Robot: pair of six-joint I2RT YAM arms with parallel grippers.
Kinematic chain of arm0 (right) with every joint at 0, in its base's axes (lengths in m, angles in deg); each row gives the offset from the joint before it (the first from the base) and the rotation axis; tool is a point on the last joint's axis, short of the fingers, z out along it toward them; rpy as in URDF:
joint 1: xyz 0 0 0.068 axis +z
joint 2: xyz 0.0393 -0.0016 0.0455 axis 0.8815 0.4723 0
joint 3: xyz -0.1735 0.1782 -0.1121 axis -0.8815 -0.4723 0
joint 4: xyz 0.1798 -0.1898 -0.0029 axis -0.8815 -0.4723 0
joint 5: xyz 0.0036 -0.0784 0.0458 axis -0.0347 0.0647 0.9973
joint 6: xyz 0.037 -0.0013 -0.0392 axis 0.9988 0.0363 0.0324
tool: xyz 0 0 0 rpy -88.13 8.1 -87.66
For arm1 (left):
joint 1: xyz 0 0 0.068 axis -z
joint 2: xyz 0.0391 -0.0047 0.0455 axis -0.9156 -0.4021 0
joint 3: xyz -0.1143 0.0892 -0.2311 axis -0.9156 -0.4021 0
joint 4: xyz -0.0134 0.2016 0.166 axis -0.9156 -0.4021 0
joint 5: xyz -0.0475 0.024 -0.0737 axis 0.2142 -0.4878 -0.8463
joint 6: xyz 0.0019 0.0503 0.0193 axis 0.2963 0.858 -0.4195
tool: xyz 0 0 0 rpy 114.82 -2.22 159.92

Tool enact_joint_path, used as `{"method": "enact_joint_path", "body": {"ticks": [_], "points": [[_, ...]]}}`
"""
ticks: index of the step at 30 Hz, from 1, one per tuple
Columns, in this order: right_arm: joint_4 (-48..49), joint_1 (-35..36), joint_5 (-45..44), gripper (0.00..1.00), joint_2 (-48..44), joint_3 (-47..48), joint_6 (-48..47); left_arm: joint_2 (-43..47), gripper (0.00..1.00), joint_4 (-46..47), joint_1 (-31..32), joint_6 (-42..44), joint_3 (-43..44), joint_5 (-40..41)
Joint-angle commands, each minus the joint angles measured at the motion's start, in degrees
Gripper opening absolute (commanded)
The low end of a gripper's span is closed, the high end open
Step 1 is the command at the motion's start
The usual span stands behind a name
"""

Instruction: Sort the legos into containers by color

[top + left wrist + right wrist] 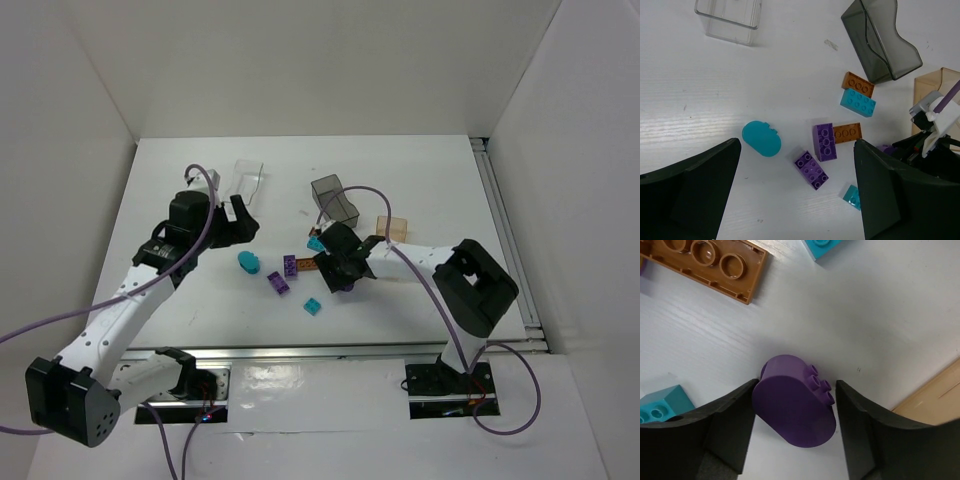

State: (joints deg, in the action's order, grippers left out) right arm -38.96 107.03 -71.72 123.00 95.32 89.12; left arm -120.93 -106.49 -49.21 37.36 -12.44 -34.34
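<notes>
Here, my right pincer (796,390) straddled the purple oval brick (790,415) on the table (865,315) near the orange-tan bin (935,395), placed for a lift; whether it yet pinched, I could not tell.

Purple oval lego (792,407); teal oval lego (761,138); smoky grey bin (880,40).

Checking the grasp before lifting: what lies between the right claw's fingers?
One purple rounded lego sits between the right claw's fingers; the right wrist view shows it.
</notes>
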Motion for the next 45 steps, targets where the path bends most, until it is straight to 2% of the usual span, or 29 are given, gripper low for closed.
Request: {"method": "enact_joint_path", "body": {"ticks": [1,3,7,11,13,16,20,24,27,33,37,38,41,44,45], "points": [[2.5,-0.2,1.4,0.67,-0.6,-0.7,-1.0,-1.1,1.0,0.4,0.0,-1.2,2.4,-0.8],[2.5,-0.2,1.9,0.61,-1.2,-0.7,-1.0,-2.1,1.0,0.4,0.0,-1.2,2.4,-0.8],[1.8,0.4,1.9,0.54,-2.3,-0.2,-0.5,-2.7,1.0,0.4,0.0,-1.2,2.4,-1.3],[-0.9,1.5,-2.2,0.45,-2.8,2.8,0.9,-2.7,1.0,0.9,0.0,-1.2,2.4,-1.3],[-1.6,1.5,-3.8,0.45,-4.1,4.1,1.4,-2.1,1.0,0.9,0.0,-1.2,2.4,-0.7],[-2.9,1.5,-9.2,0.45,-4.1,7.1,2.0,-0.6,1.0,-0.9,0.0,-2.6,2.4,4.3],[-1.5,-2.2,-10.6,0.45,-4.1,11.3,2.6,2.6,1.0,-2.5,0.0,-4.7,3.5,8.5],[-1.5,-7.0,-9.8,0.45,1.3,20.0,3.1,3.3,1.0,-3.7,0.0,-5.2,4.7,9.1],[-2.0,-10.6,-10.3,0.45,7.7,28.0,2.5,1.5,0.95,-4.2,0.0,-5.2,5.4,7.6],[-2.1,-14.0,-9.0,0.47,19.6,41.4,1.2,-2.0,0.94,-6.9,0.0,-3.9,7.2,6.7],[-2.8,-15.1,-10.7,0.51,26.7,50.6,1.8,-2.5,0.94,-7.5,0.0,-3.4,7.2,8.2],[-2.8,-15.1,-11.3,0.63,28.8,52.0,1.8,-2.5,0.95,-7.5,0.0,-3.4,7.2,8.2],[-3.7,-14.5,-13.0,0.93,27.4,52.9,2.5,-2.5,0.95,-7.5,0.0,-3.4,7.2,8.2],[-1.0,-12.7,-16.4,0.93,20.3,47.4,2.5,-2.5,0.95,-7.5,0.0,-3.4,7.2,8.2],[-1.0,-11.2,-17.5,0.9,18.2,45.7,2.5,-2.5,0.95,-7.5,0.0,-3.4,7.2,8.2]]}}
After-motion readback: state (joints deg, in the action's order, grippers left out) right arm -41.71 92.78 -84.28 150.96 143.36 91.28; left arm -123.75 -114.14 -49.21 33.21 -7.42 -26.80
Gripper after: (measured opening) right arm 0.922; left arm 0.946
